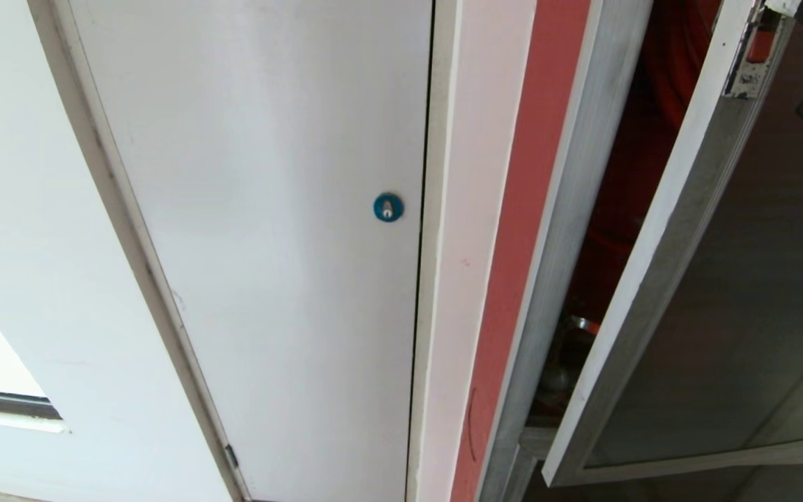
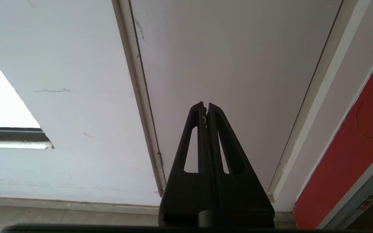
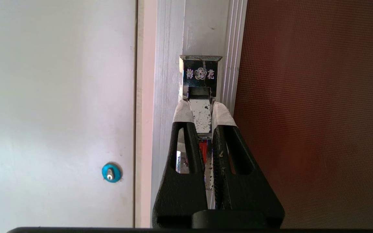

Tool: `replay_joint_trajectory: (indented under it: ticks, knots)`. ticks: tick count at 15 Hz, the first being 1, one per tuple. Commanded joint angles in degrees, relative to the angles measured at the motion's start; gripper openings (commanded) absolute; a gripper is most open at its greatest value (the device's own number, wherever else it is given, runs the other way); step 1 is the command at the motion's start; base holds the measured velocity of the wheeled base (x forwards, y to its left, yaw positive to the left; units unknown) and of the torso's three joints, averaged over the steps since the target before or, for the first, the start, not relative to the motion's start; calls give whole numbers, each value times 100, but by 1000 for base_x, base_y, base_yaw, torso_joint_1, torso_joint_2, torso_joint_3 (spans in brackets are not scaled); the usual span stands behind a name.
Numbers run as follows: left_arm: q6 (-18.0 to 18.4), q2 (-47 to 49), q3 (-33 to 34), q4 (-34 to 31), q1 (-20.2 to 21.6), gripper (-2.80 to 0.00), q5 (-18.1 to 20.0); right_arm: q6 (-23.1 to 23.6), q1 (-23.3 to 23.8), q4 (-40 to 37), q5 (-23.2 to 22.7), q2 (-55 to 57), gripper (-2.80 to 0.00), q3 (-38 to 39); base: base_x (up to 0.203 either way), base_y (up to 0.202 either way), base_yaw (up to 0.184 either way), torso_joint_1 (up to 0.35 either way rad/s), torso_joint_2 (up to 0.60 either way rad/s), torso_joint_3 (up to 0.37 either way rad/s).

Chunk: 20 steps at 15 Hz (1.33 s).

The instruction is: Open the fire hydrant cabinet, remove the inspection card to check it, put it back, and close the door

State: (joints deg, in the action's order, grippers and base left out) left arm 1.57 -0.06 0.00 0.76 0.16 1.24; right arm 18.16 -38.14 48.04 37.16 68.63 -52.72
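Right wrist view: latch (image 3: pixel 200 106) between right gripper (image 3: pixel 201 111) fingertips.

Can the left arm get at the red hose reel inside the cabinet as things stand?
Probably not: the left gripper faces the white panel door, off to the side, and the fire hydrant cabinet's door is only partly open, held at its latch by the right gripper.

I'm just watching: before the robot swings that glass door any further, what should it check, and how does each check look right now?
1. Right pincer clamped on the latch handle: ok.
2. Door off its frame, ajar: ok.
3. Gap shows the fire hydrant cabinet's red inside: ok.
4. Inspection card located: cannot tell, not visible.
5. Left pincer shut, facing the white door, away from the swing: ok.
6. Space beyond the door's outer side: cannot tell.
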Motion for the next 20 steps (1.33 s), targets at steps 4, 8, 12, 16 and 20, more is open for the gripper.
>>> replay_joint_trajectory:
  ticks: [4,8,12,16,20]
  knots:
    - [1,6,62,3,10,-280,0,12,0,38,46,-35,-280,30,0,0,0,0,0,0]
    - [1,6,62,3,5,-280,8,12,0,38,46,-52,-280,180,0,0,0,0,0,0]
    - [1,6,62,3,2,-280,8,21,-9,30,45,-87,-280,306,0,0,0,0,0,0]
    - [1,6,62,3,2,-280,8,21,-9,38,37,-87,0,307,0,0,0,0,0,0]
    - [1,6,62,3,8,-280,8,21,-88,38,37,-131,0,329,0,0,0,7,1,1]
